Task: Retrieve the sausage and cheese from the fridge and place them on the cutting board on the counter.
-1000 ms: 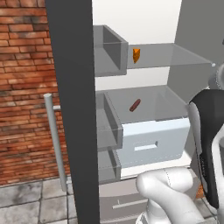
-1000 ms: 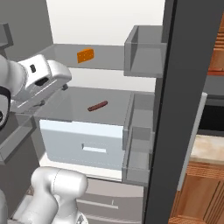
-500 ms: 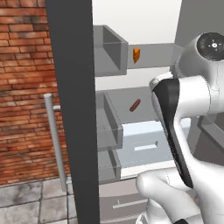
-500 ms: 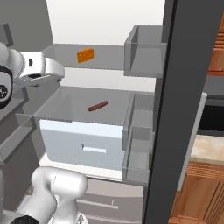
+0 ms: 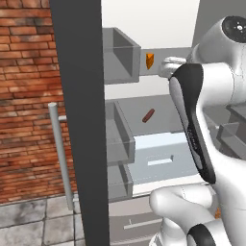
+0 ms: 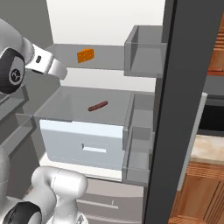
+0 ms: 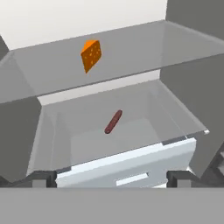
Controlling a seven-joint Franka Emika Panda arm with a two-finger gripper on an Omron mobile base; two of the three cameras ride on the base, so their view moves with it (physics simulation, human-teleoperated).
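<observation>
**Brick, tile and cabinetry around the open appliance**

A red brick wall [image 5: 26,96] fills the left of the left base view, with grey floor tiles [image 5: 33,223] at its foot. In the right base view, orange-brown wooden cabinets [image 6: 199,192] stand at the lower right, under a strip of beige marbled stone top [image 6: 205,146]. Above that sits a black built-in appliance [image 6: 212,120].

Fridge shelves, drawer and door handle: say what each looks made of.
Shelves: clear glass, probably; the white wall and the drawer show through them. Drawer: pale matte plastic, it seems, with a recessed slot grip. Door handle: brushed metal by its silver-grey sheen, though painted plastic is possible. The cheese and sausage rest on the shelves.
</observation>
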